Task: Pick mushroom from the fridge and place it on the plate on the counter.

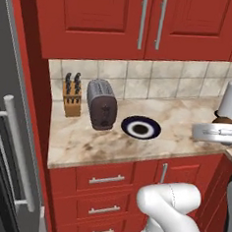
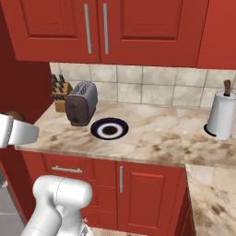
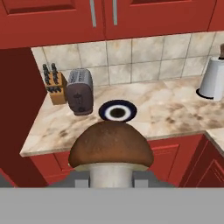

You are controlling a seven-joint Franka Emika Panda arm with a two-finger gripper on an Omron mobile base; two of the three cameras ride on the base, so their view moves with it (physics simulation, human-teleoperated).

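My gripper (image 3: 111,178) is shut on the mushroom (image 3: 111,146), whose brown cap and whitish stem loom large at the bottom of the hand view. The held mushroom (image 1: 225,120) hangs in front of the counter (image 1: 86,140), well off to the plate's right in the left base view. In the right base view its cap (image 2: 16,115) peeks above the white hand at the left edge. The navy-rimmed plate (image 1: 141,127) lies flat on the counter beside the toaster, bare, and also shows as the plate (image 2: 109,129) and the plate (image 3: 117,111). The grey fridge (image 1: 3,129) stands at the left.
A silver toaster (image 1: 101,104) and a knife block (image 1: 71,97) stand left of the plate. A paper towel roll (image 2: 222,115) stands at the counter's right. Red upper cabinets (image 1: 145,21) hang overhead. The fridge's bar handle (image 1: 17,149) juts out at the left.
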